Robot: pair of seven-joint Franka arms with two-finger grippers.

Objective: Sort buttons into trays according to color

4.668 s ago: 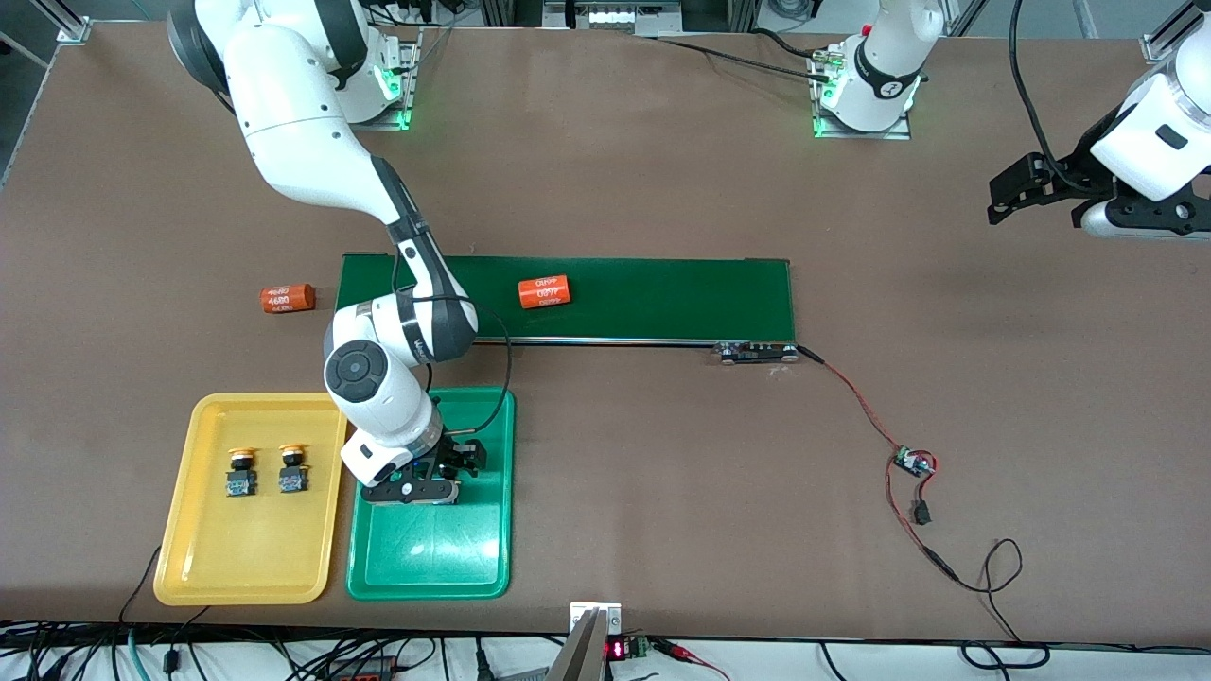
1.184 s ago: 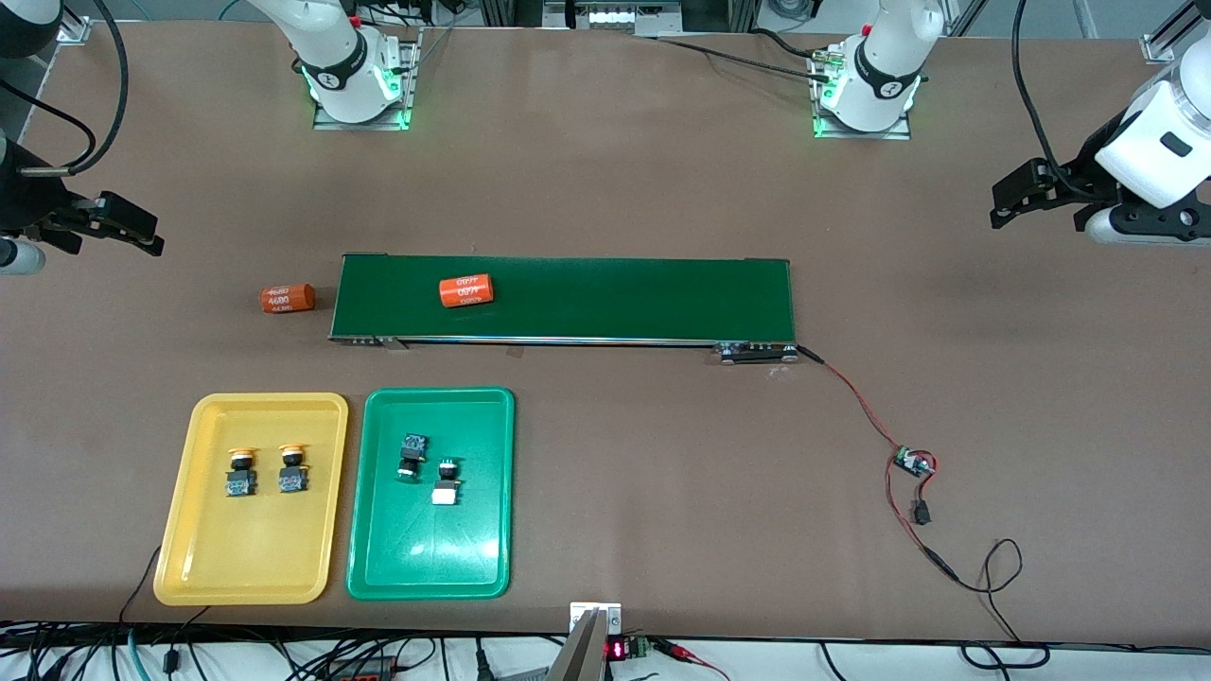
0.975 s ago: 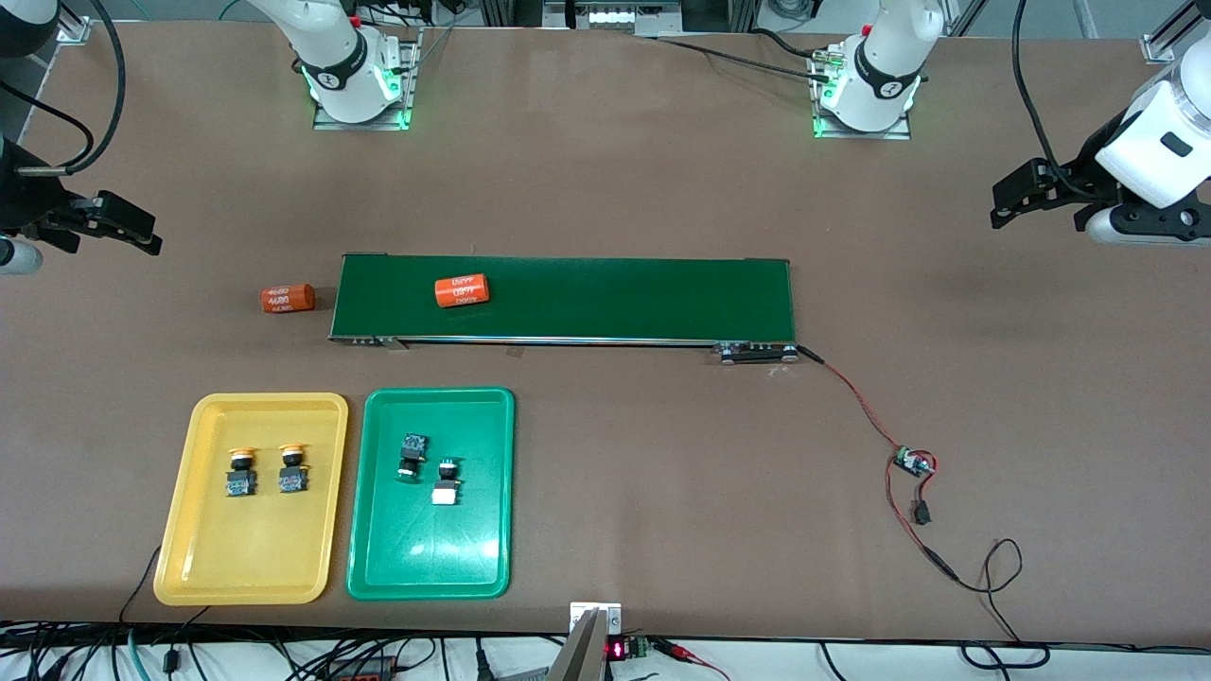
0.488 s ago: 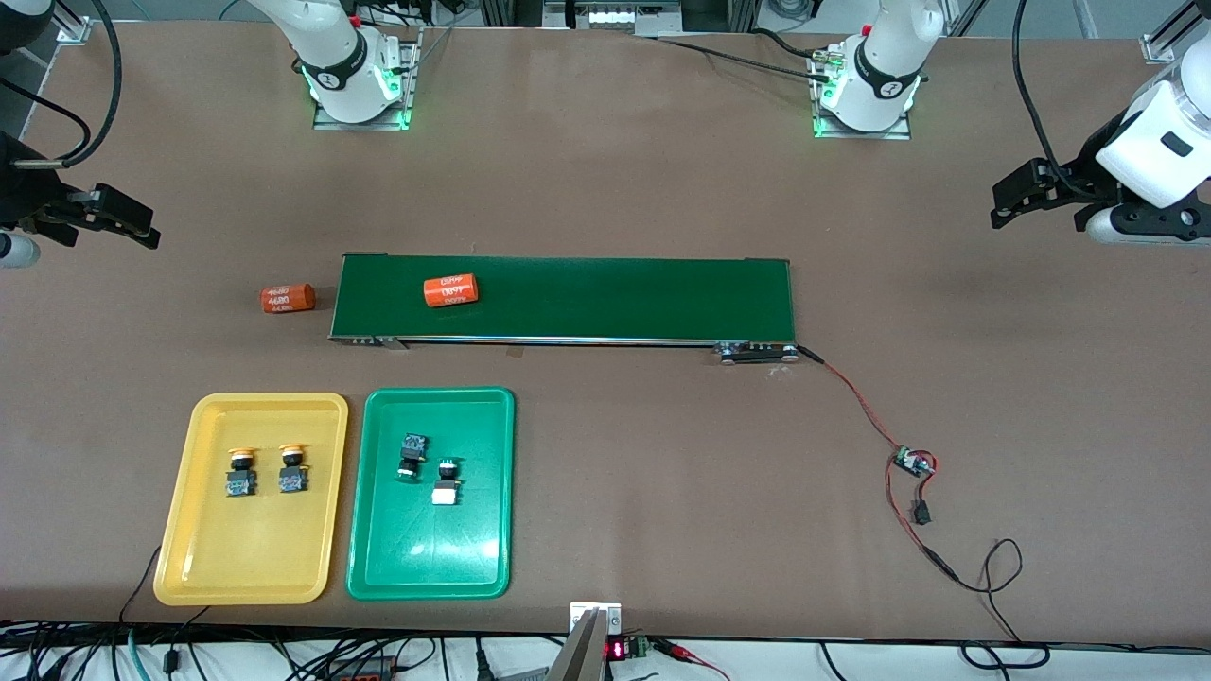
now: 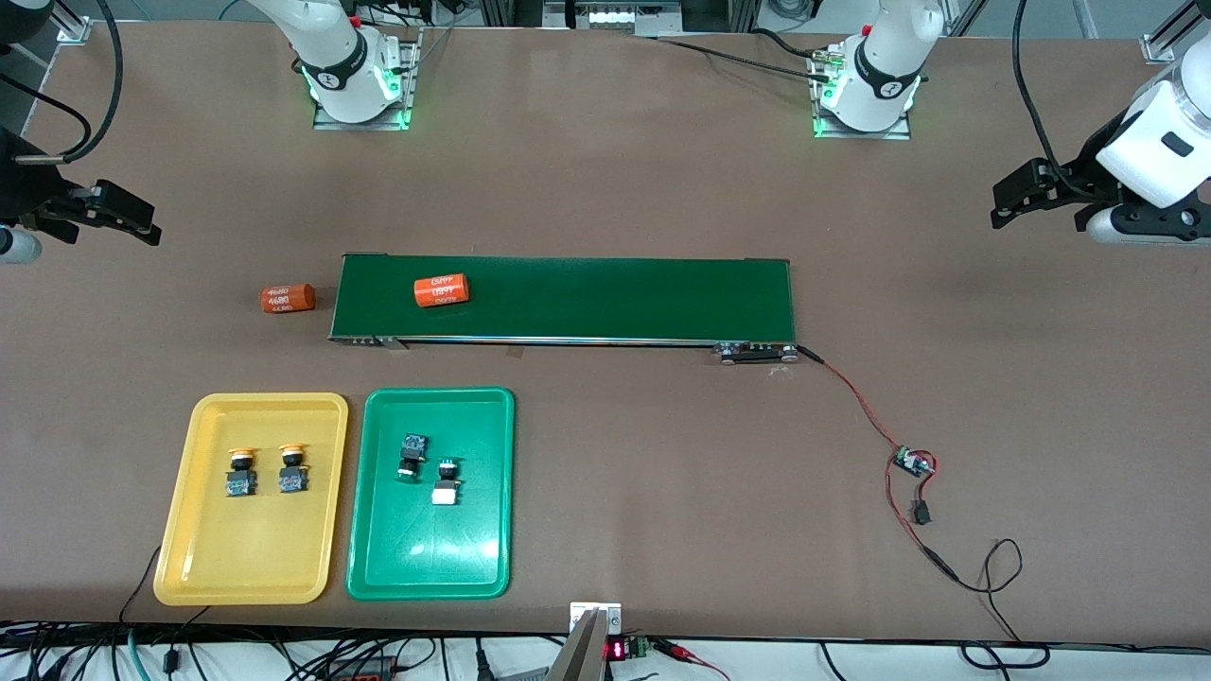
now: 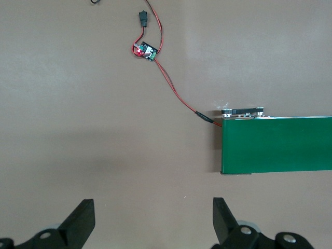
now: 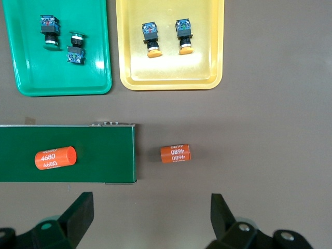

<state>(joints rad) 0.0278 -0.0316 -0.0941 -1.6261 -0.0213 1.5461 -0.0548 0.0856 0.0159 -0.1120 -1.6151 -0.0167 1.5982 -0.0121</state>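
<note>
Four buttons (image 5: 240, 472) lie lengthwise in the trays (image 5: 203, 558), yellow caps farthest.

A broad table topped in matte brown sheet (image 5: 605, 170), evenly lit with faint sheen, carries a long dark-green conveyor belt (image 5: 587, 298) at its centre, with grey aluminium frame rails (image 5: 1162, 43) at its corners and tangled black cables (image 5: 284, 653) along its camera-side edge.
</note>
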